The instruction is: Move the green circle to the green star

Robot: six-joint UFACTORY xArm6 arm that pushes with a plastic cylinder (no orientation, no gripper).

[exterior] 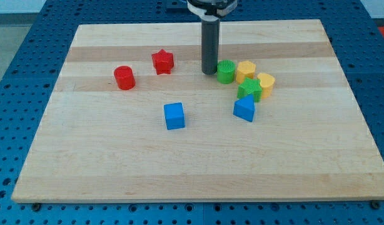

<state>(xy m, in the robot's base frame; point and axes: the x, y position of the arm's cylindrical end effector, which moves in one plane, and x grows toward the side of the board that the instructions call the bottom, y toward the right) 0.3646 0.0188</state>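
The green circle (226,71) stands right of the board's middle, near the view's top. The green star (249,89) lies just below and to its right, a small gap apart. My tip (209,71) rests on the board right at the green circle's left side, touching or almost touching it. The dark rod rises straight up from the tip to the view's top edge.
A yellow block (246,70) sits against the green circle's right side. A yellow block (266,85) sits right of the green star. A blue triangular block (244,108) lies below the star. A blue cube (174,115), red star (162,62) and red cylinder (124,77) lie left.
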